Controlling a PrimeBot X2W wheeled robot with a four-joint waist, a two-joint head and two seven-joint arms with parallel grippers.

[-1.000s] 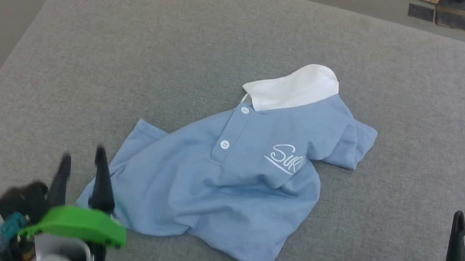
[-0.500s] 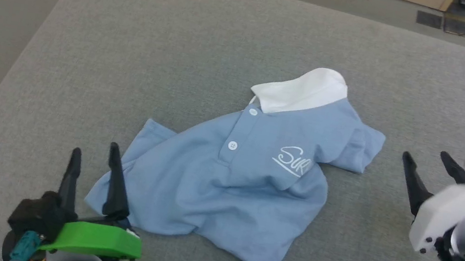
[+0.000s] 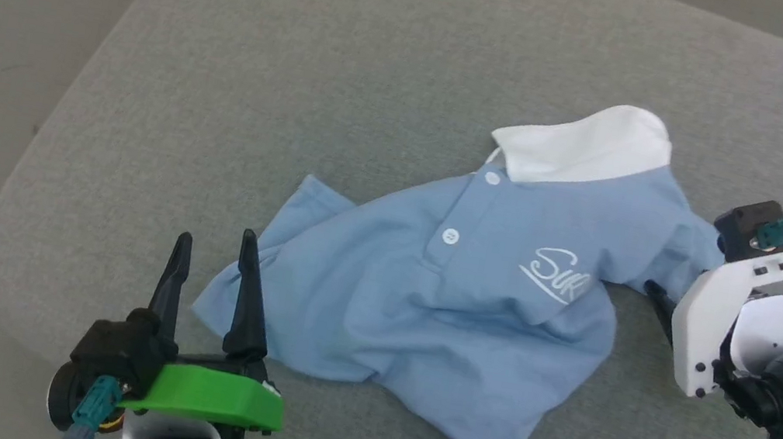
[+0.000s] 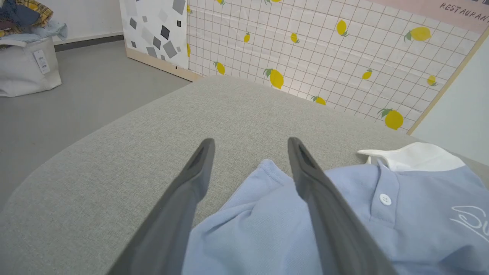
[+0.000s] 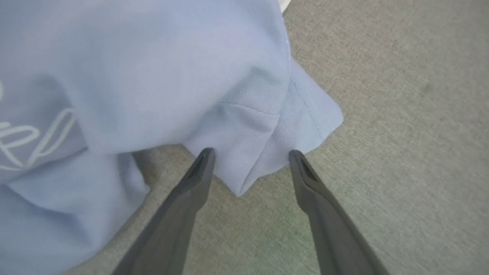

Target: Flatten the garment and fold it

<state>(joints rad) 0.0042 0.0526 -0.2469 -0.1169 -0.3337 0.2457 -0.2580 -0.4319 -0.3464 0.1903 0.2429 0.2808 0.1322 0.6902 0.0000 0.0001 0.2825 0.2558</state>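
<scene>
The shirt (image 3: 439,313) lies rumpled, front up, near the middle of a grey fabric-covered table (image 3: 306,65), set at a slant with its white collar (image 3: 588,145) toward the far right and its hem toward the near edge. Two white buttons (image 3: 449,236) run down the front, and a white line logo (image 3: 556,273) sits on the chest, partly tucked into a fold. One sleeve (image 3: 306,210) lies flat toward the robot's left; the other sleeve (image 5: 267,152) is bunched and creased on the right. The right gripper (image 5: 250,154) is low at that bunched sleeve, its fingers spread, with the sleeve's corner between them and the tips at the cloth's edge, nothing pinched. The left gripper (image 3: 217,237) is at the shirt's near left corner, also spread and grasping nothing; in the left wrist view one finger (image 4: 305,175) crosses over the blue cloth and the other is over bare grey fabric. Beyond the table stand a lemon-patterned tiled panel (image 4: 324,49) and a pale bag (image 4: 26,68) stuffed with clothes on the grey floor (image 4: 95,88).
</scene>
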